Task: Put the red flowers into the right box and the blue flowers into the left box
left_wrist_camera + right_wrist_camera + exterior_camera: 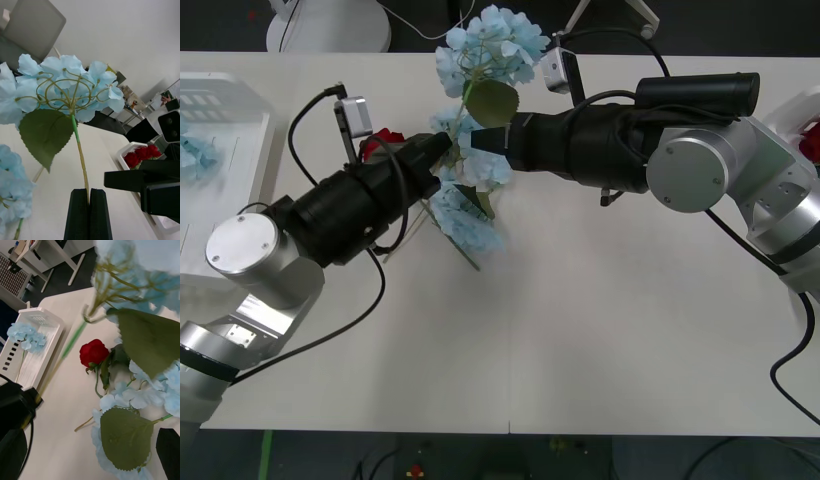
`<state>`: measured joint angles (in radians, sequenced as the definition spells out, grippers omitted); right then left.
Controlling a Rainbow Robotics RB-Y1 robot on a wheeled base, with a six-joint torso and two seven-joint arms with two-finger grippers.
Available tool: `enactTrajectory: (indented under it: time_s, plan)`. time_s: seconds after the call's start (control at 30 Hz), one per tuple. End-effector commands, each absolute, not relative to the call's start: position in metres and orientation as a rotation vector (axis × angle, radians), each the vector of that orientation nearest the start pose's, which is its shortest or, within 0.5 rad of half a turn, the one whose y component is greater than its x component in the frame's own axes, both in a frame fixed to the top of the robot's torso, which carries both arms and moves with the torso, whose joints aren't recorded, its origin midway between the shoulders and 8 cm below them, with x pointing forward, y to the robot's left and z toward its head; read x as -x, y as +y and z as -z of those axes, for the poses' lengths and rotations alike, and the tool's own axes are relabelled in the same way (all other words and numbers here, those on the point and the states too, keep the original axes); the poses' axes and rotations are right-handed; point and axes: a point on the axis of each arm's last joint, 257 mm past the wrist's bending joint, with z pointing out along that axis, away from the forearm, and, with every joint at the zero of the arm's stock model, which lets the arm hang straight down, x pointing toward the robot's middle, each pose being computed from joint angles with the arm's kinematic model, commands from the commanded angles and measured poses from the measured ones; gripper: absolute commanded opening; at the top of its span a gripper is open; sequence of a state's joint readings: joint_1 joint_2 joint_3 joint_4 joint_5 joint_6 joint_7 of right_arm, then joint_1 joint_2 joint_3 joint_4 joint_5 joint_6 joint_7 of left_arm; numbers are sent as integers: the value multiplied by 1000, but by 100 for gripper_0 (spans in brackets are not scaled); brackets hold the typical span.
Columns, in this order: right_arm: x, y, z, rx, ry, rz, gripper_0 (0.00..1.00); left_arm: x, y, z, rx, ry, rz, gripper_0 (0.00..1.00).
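1. Left tool [89, 213] has its two black fingers pinched together on the thin stem of a blue flower [63, 90], the bloom standing above them. I read that as a low grip on the stem, so the petals stay uncrushed for the carry to the left box [220, 130].
2. Right tool [480, 142] reaches in from the other side to the same heap mid-worktop [600, 330]. Its fingers stand wide open.
3. From the front camera, the raised cluster [490, 45] sits above the pile, with more blue flowers [465, 220] lying flat below both wrists.
4. My right wrist camera gives me what the front hides: one red flower [93, 351] lying on the worktop beside the blue heap, and a blue cluster [27, 335] already in the left box.
5. My left wrist camera looks the other way: red flowers [142, 155] sit in the right box [125, 150], well apart from the heap.
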<state>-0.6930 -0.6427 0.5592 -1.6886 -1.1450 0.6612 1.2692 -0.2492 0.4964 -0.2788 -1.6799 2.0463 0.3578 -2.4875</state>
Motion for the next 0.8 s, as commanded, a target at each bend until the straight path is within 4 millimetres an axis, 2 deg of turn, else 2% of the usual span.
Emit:
enactTrajectory:
  time_s: [0.03,0.33,0.47,0.6,0.67,0.8]
  plan:
    - [-530,1,71,499,1929,-885,100,-540,153,71,-217,1466,909,0]
    - [-517,-34,65,570,1926,-800,100,-557,274,62,-224,1508,687,0]
    - [-514,-58,60,629,1898,-718,100,-558,336,58,-171,1572,580,0]
    - [-510,-79,63,677,1888,-681,100,-562,390,60,-106,1634,438,0]
    - [-506,-95,66,705,1914,-670,100,-561,425,57,-61,1654,359,0]
    - [-498,-128,58,765,1986,-672,100,-553,486,54,24,1700,244,0]
